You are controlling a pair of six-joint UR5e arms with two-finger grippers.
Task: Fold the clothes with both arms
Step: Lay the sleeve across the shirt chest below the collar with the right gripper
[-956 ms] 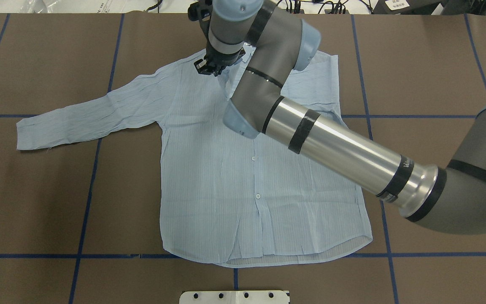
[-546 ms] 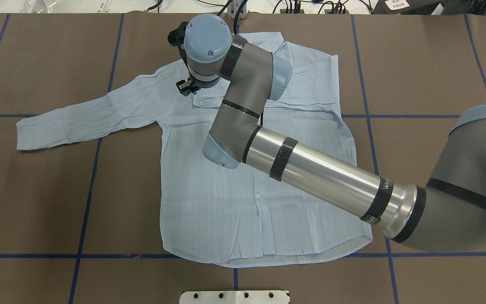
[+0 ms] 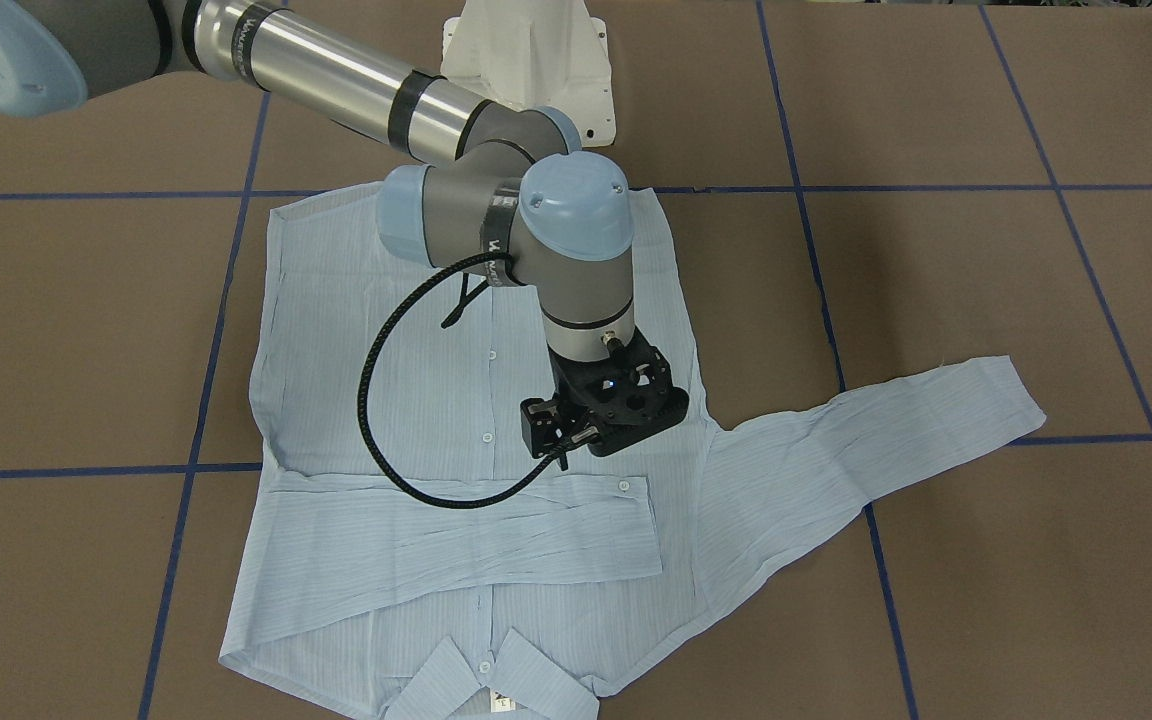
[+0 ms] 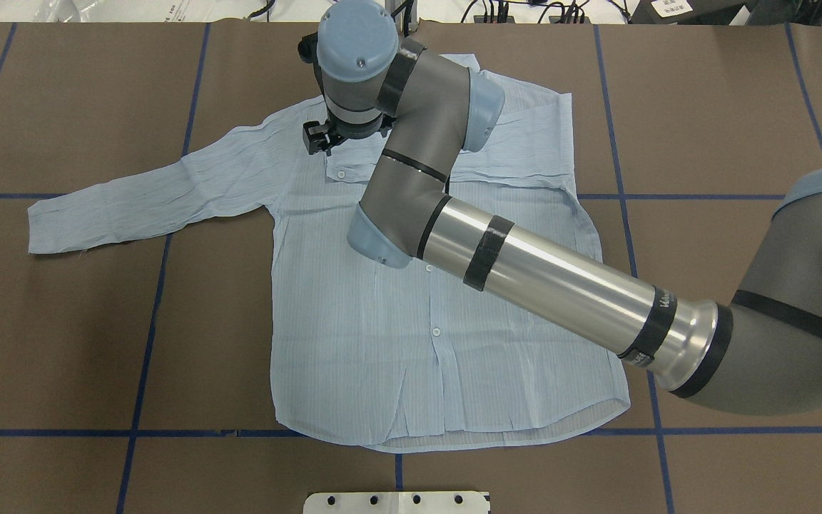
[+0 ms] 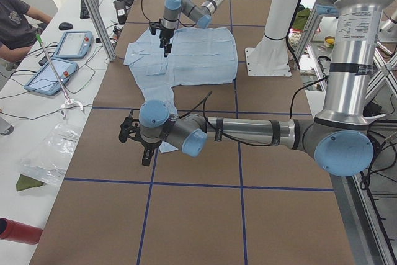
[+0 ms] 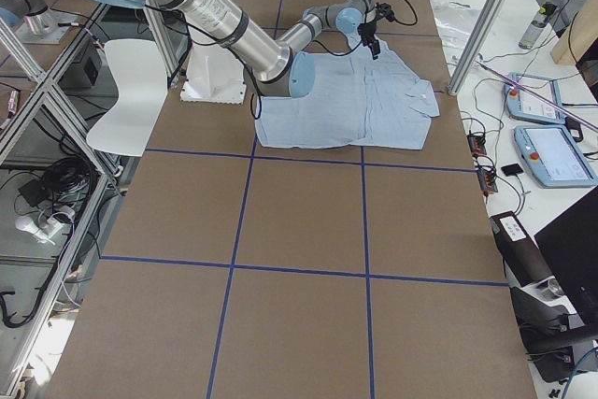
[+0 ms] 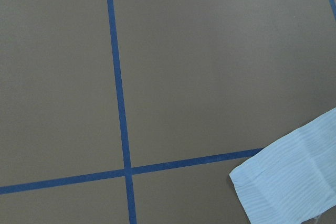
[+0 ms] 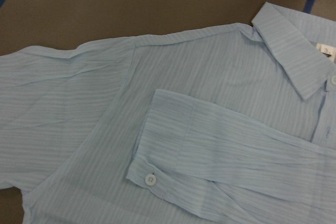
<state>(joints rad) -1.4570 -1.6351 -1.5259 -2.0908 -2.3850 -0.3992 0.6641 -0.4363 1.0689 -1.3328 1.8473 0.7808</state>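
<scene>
The pale blue striped shirt (image 4: 382,321) lies flat, buttons up, collar (image 3: 496,680) at the table's far side. One sleeve (image 3: 456,540) is folded across the chest, and its buttoned cuff (image 8: 173,145) rests on the front. The other sleeve (image 4: 147,193) stretches out sideways. My right gripper (image 3: 606,425) hangs just above the chest beside that cuff with nothing in it. Its fingers are hidden under its body, so I cannot tell if it is open. My left gripper (image 5: 146,156) hovers high by the outstretched sleeve's end (image 7: 294,177). I cannot tell its state.
Brown table cover with blue tape lines (image 7: 118,103). The white pedestal base (image 3: 526,50) stands behind the shirt's hem. At the far side are metal frame posts (image 5: 93,10), tablets (image 5: 59,60) and a seated person (image 5: 15,17).
The right wrist swung from over the collar toward the shoulder of the outstretched sleeve, then edged back. The folded cuff now shows on the chest. The shirt has not moved.
</scene>
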